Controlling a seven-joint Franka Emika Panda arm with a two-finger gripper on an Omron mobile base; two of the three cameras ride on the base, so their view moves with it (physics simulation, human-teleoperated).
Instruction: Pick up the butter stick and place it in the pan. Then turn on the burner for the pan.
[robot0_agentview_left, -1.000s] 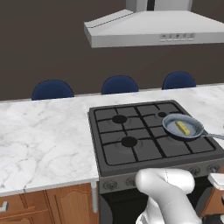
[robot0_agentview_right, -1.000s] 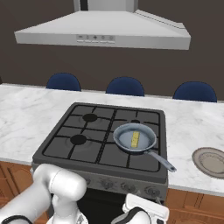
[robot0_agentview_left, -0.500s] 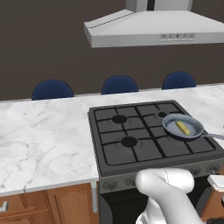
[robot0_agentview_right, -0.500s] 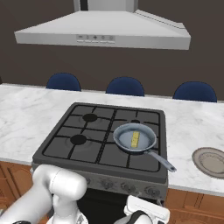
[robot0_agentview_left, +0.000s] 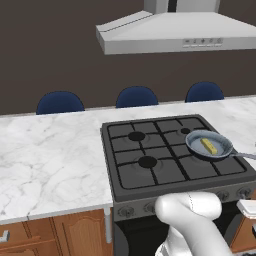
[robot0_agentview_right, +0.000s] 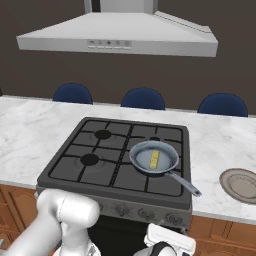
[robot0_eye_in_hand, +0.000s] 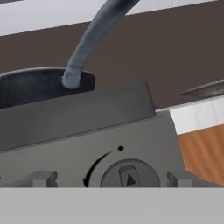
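Four burners lie under the black grates of the gas stove (robot0_agentview_left: 170, 160), which is set into a white marble counter (robot0_agentview_left: 50, 155) with wooden cabinet fronts (robot0_agentview_left: 45, 235) below. On the near right burner sits the pan (robot0_agentview_right: 154, 157), round, shallow and grey-blue; its long thin handle (robot0_agentview_right: 185, 184) points toward the near right, past the right edge of the stove. Inside the pan, close to its middle, lies the butter stick (robot0_agentview_right: 154, 159), a small pale-yellow block resting flat on the pan floor. Both base views agree on this placement. To the right of the stove, on the counter and well apart from the pan, rests a round brownish plate (robot0_agentview_right: 240, 184). Above the stove hangs a grey range hood (robot0_agentview_right: 120, 37). Beyond the far edge of the counter, three blue chair backs (robot0_agentview_right: 142, 98) stand in a row against a dark wall.

Seen from the hand, the gripper (robot0_eye_in_hand: 113, 180) is low, in front of the stove's front panel, with its jaws spread wide and nothing between them; one finger tip (robot0_eye_in_hand: 41, 178) shows at the lower left, the other at the lower right. Between the tips, just beyond them, sits a round dark burner knob (robot0_eye_in_hand: 127, 176) with a curved arrow marking beside it. Above the panel, the pan's underside and its handle rise toward the top of that view.
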